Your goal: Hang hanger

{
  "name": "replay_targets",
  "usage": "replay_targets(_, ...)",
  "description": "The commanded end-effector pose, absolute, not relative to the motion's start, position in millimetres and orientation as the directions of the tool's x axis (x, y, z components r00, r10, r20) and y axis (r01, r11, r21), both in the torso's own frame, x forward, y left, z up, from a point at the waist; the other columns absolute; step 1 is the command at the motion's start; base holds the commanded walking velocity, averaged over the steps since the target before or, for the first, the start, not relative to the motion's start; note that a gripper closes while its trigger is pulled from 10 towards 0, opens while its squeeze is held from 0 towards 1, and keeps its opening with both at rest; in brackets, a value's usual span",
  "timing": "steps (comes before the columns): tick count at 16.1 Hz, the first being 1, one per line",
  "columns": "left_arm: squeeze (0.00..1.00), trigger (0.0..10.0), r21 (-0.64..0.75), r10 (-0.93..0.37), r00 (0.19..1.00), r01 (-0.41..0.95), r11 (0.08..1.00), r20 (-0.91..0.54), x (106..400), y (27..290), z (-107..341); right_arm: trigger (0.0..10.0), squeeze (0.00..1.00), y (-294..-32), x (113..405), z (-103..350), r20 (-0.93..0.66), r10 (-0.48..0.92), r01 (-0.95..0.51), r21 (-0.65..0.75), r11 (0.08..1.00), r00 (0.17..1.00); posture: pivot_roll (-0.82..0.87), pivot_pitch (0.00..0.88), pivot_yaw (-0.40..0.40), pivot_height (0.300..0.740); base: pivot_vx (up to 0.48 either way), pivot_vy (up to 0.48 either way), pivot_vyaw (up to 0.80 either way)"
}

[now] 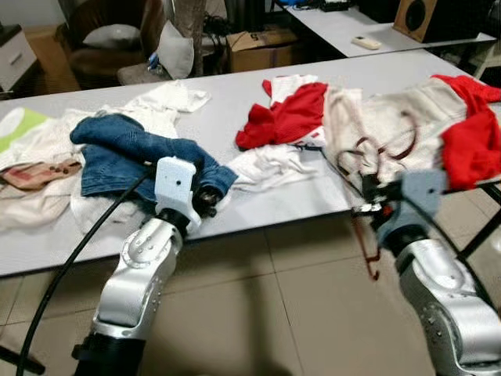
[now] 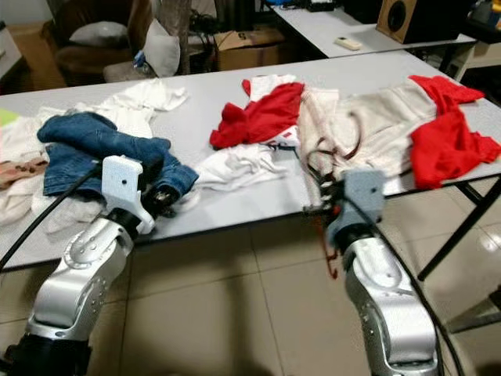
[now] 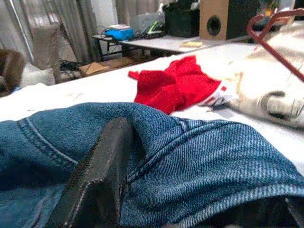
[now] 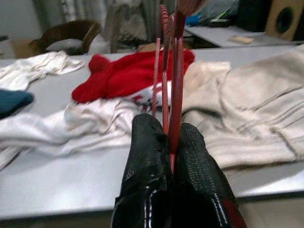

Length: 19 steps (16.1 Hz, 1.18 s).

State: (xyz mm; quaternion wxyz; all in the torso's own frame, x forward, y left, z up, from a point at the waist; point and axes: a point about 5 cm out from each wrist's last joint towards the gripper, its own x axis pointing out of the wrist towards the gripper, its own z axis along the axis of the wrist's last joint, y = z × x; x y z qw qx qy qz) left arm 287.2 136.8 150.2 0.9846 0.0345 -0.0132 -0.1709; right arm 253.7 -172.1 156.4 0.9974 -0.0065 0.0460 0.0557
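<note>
Right gripper [image 4: 170, 137]: both black fingers [image 4: 145, 156] pressed together, clamping the thin rods of the dark red hanger [image 4: 174, 71]. From the pinch, the hanger's rods run straight up and away from the fingertips. In the head views the hanger's loop [image 1: 383, 145] lies over the cream garment [image 1: 407, 117], beyond the fingers, while its hook end [image 1: 374, 262] hangs below the gripper, past the table edge and above the tiled floor [image 1: 297, 313].

Right gripper sits at the near edge of the white table [image 1: 290, 207], just off the tabletop. Ahead of the fingers: cream garment; beside that, the red cloth [image 1: 286, 117] and a crumpled white cloth [image 1: 270, 164]. A second red garment [image 1: 470, 141] lies on the outer side of the gripper, draped at the table's edge. A black table leg [image 2: 462, 227] slants down on that same side.

Left gripper [image 3: 190, 190]: fingers spread, one finger [image 3: 97, 180] lying against the blue jeans [image 3: 199, 156], denim bunched between the two. It is moving, held up off the tabletop near the near edge, well apart from the hanger.

Open room: bare tabletop strip between the two grippers; bare floor under and in front of the table edge. Behind the table, a cardboard box [image 1: 258, 47], a second table [image 1: 352, 27] and a speaker [image 1: 427, 17].
</note>
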Motion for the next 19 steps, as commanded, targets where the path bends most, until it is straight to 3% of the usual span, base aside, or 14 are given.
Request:
replay_targets(1, 0.00, 10.0, 0.116, -0.290, 0.957, 0.286, 0.951, 0.018, 290, 149, 150, 10.0, 0.00, -172, 254, 156, -0.089, 0.111, -0.113, -0.020, 0.993, 0.990, -0.11, 0.000, 0.074, 0.740, 0.000, 0.000, 0.00)
replay_targets(3, 0.00, 10.0, 0.176, -0.137, 0.990, 0.140, 0.974, -0.034, 300, 183, 139, 10.0, 0.00, -172, 254, 153, -0.103, 0.113, -0.116, -0.024, 0.993, 0.988, -0.11, 0.000, 0.072, 0.740, 0.000, 0.000, 0.00)
replay_targets(6, 0.00, 10.0, 0.259, -0.049, 0.998, 0.057, 0.964, -0.036, 315, 217, 146, 10.0, 0.00, -170, 255, 151, -0.108, 0.121, -0.125, -0.025, 0.992, 0.987, -0.10, 0.000, 0.061, 0.740, 0.000, 0.000, 0.00)
replay_targets(8, 0.00, 10.0, 0.382, 0.000, 1.000, 0.003, 0.924, -0.009, 351, 247, 173, 10.0, 0.00, -169, 260, 150, -0.111, 0.135, -0.139, -0.031, 0.990, 0.985, -0.09, 0.000, 0.044, 0.740, 0.000, 0.000, 0.00)
replay_targets(10, 0.00, 10.0, 0.610, 0.114, 0.986, -0.163, 0.775, 0.118, 384, 280, 246, 10.0, 0.00, -178, 270, 155, -0.089, 0.119, -0.124, -0.060, 0.990, 0.989, -0.09, 0.000, 0.034, 0.740, 0.000, 0.000, 0.00)
replay_targets(12, 0.00, 10.0, 0.680, 0.250, 0.929, -0.371, 0.632, 0.274, 384, 305, 299, 10.0, 0.00, -189, 274, 161, -0.058, 0.050, -0.053, -0.063, 0.997, 0.997, -0.10, 0.000, 0.047, 0.740, 0.000, 0.000, 0.00)
replay_targets(13, 0.00, 10.0, 0.726, 0.273, 0.915, -0.402, 0.557, 0.297, 382, 312, 304, 10.0, 0.00, -191, 274, 162, -0.050, 0.028, -0.031, -0.061, 0.998, 0.998, -0.10, 0.000, 0.052, 0.740, 0.000, 0.000, 0.00)
replay_targets(15, 0.00, 10.0, 0.750, 0.238, 0.959, -0.270, 0.604, 0.153, 383, 314, 280, 10.0, 0.00, -186, 270, 156, -0.068, 0.045, -0.048, -0.052, 0.998, 0.997, -0.10, 0.000, 0.058, 0.740, 0.000, 0.000, 0.00)
replay_targets(16, 0.00, 10.0, 0.790, 0.137, 0.987, -0.017, 0.613, -0.085, 383, 303, 232, 10.0, 0.00, -177, 267, 150, -0.094, 0.081, -0.085, -0.045, 0.995, 0.992, -0.09, 0.000, 0.057, 0.740, 0.000, 0.000, 0.00)
replay_targets(17, 0.00, 10.0, 0.789, 0.096, 0.959, 0.160, 0.593, -0.267, 377, 299, 193, 10.0, 0.00, -169, 266, 146, -0.109, 0.118, -0.123, -0.047, 0.991, 0.987, -0.09, 0.000, 0.057, 0.740, 0.000, 0.000, 0.00)
replay_targets(19, 0.00, 10.0, 0.755, 0.106, 0.886, 0.316, 0.574, -0.452, 360, 309, 153, 10.0, 0.00, -155, 265, 145, -0.115, 0.197, -0.203, -0.045, 0.978, 0.974, -0.08, 0.000, 0.053, 0.740, 0.000, 0.000, 0.00)
